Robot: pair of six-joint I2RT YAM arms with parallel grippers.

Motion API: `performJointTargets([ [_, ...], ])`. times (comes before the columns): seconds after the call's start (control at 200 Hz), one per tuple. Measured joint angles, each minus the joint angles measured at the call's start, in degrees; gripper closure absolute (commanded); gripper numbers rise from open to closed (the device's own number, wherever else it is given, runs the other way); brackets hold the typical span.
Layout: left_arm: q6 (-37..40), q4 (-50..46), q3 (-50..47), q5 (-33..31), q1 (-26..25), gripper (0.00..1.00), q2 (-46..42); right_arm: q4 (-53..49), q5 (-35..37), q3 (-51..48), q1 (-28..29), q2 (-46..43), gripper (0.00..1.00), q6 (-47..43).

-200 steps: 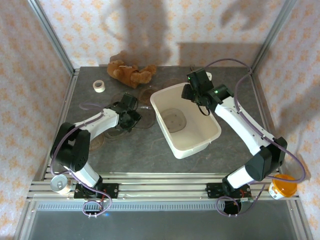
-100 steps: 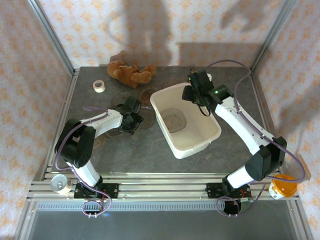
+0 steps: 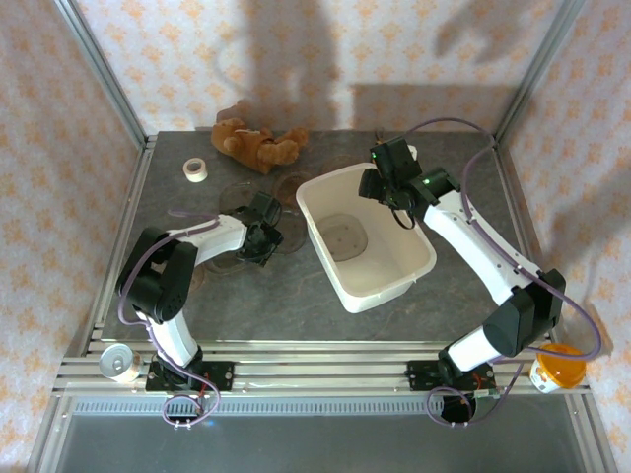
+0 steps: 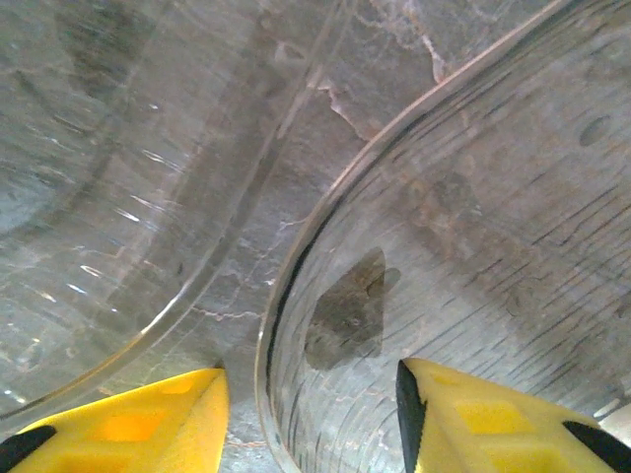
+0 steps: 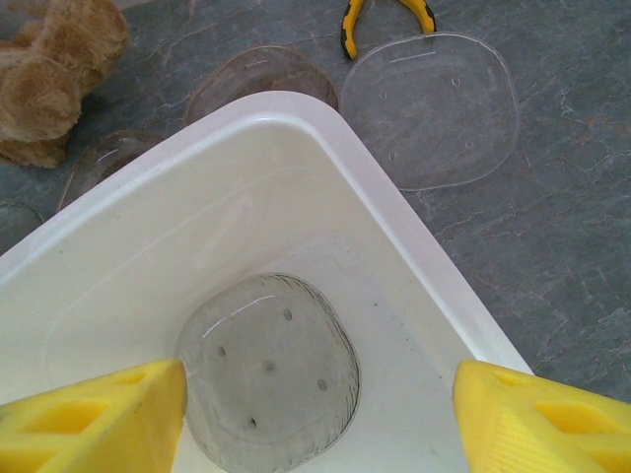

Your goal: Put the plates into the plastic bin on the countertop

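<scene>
The white plastic bin (image 3: 390, 281) (image 5: 394, 217) sits mid-countertop with one clear plate (image 3: 344, 237) (image 5: 268, 370) flat on its floor. My right gripper (image 3: 386, 182) (image 5: 320, 414) hangs open over the bin's far corner, holding nothing. Several more clear plates lie on the grey countertop (image 3: 296, 305) left of the bin. My left gripper (image 3: 264, 235) (image 4: 312, 394) is low over one plate (image 3: 281, 236) (image 4: 473, 217) (image 5: 432, 108), open, its yellow fingertips (image 4: 177, 414) astride the rim. A second plate (image 4: 89, 197) lies beside it.
A brown teddy (image 3: 256, 143) (image 5: 49, 69) and a white tape roll (image 3: 196, 169) lie at the back left. A tin can (image 3: 120, 363) and an orange-capped bottle (image 3: 557, 370) stand by the front rails. Aluminium posts frame the counter.
My left gripper has come down a little, onto the plate's rim, and its jaws have narrowed. The right arm has held still.
</scene>
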Motion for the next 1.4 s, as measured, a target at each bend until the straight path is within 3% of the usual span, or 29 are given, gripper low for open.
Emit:
performJointTargets([
  [0.365, 0.02, -2.45, 0.44, -0.09, 0.00, 0.80, 0.42, 0.42, 0.00, -1.03, 0.00, 0.02, 0.28, 0.00],
  [0.836, -1.05, 3.30, 1.53, -0.07, 0.00, 0.97, 1.16, 1.25, 0.02, -2.67, 0.00, 0.07, 0.28, 0.00],
  [1.076, -0.98, 3.06, 1.90, -0.68, -0.11, 1.00, 0.24, 1.70, 0.04, -3.17, 0.00, 0.02, 0.28, 0.00],
  [1.401, 0.61, -1.75, 1.95, -4.66, -1.25, 1.00, -7.85, 2.14, 0.02, -3.72, 0.00, 0.00, 0.28, -0.04],
])
